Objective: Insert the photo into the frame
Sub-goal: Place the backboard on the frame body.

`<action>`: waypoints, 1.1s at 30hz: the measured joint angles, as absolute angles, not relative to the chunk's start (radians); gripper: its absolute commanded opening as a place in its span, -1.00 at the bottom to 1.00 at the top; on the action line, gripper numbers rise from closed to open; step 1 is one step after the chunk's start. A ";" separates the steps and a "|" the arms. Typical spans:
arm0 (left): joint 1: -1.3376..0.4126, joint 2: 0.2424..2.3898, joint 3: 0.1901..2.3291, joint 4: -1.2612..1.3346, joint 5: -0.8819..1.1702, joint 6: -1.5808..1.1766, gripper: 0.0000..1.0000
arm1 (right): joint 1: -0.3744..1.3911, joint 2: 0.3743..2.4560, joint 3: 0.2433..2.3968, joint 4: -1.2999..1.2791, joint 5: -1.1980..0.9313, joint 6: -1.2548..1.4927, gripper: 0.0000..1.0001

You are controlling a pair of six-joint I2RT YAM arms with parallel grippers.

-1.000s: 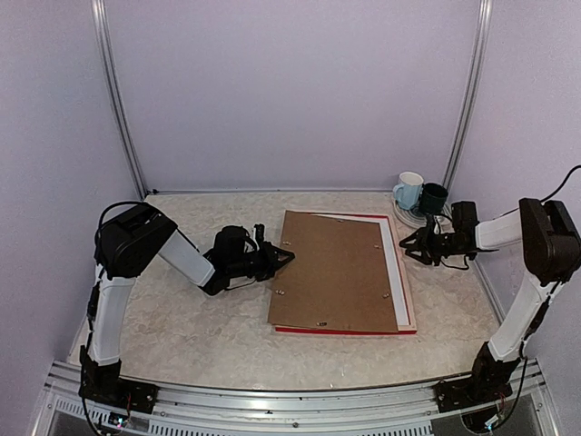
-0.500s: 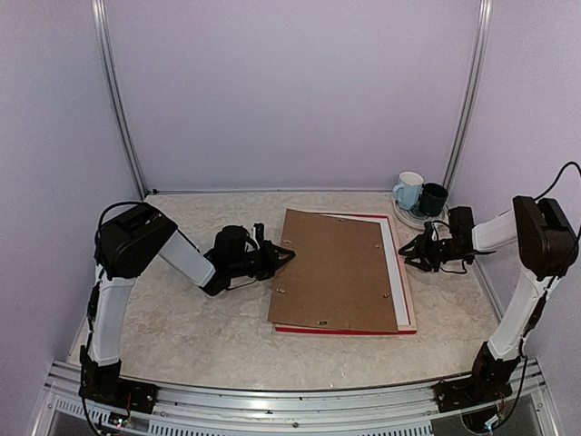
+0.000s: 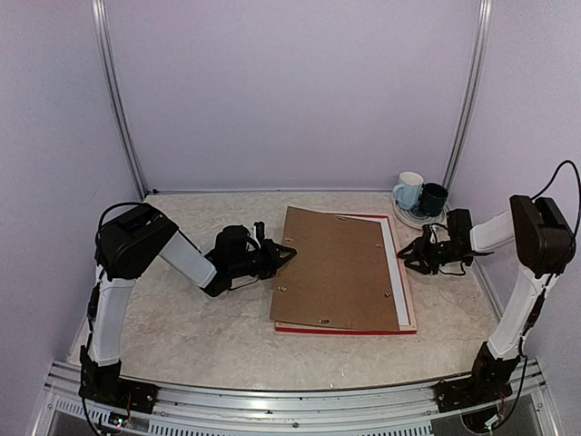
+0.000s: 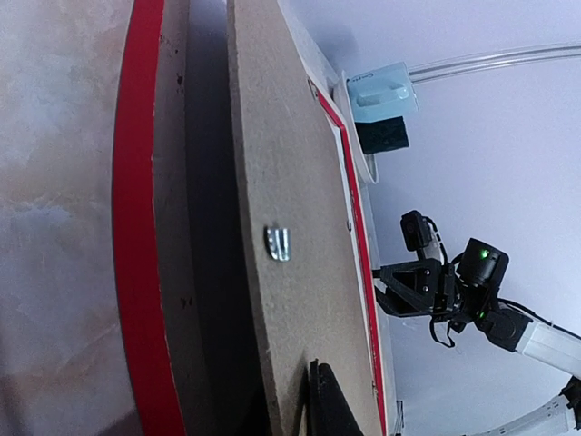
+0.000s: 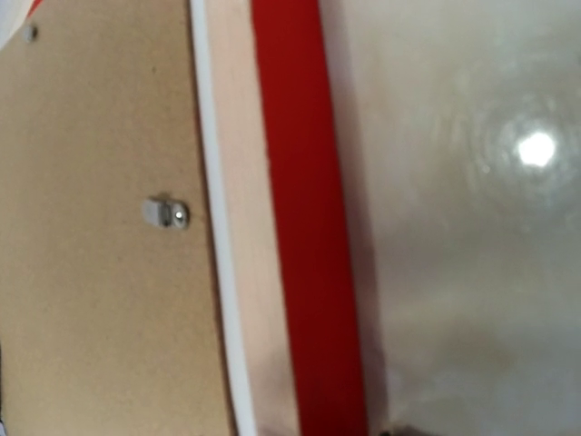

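Brown backing board tilted over red frame — left pincer at edge, grip unclear; right pincer apart.

The backing board is matt, grainy fibreboard with shiny metal clips; the frame smooth red; the counter glossy, marbled.

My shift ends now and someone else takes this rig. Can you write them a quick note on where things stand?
Left gripper: at the brown board's left edge, one finger over it; grip unclear.
Right gripper: open, beside the frame's right edge.
Board lies askew on the frame, left edge raised; white mat shows at right.
Photo: not visible in any view, so placement unconfirmed.
To do: confirm photo is in, seat the board squarely.
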State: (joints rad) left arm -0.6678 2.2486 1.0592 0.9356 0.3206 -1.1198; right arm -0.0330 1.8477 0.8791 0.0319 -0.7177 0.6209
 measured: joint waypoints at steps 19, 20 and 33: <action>-0.676 2.249 1.159 0.834 0.299 -1.092 -1.00 | 0.015 1.878 0.923 0.027 -0.703 0.604 -0.19; -0.676 2.249 1.162 0.827 0.298 -1.090 -1.00 | 0.015 1.878 0.924 0.026 -0.703 0.603 -0.19; -0.693 2.249 1.186 0.787 0.245 -1.064 -1.00 | 0.022 1.882 0.938 0.014 -0.694 0.598 -0.19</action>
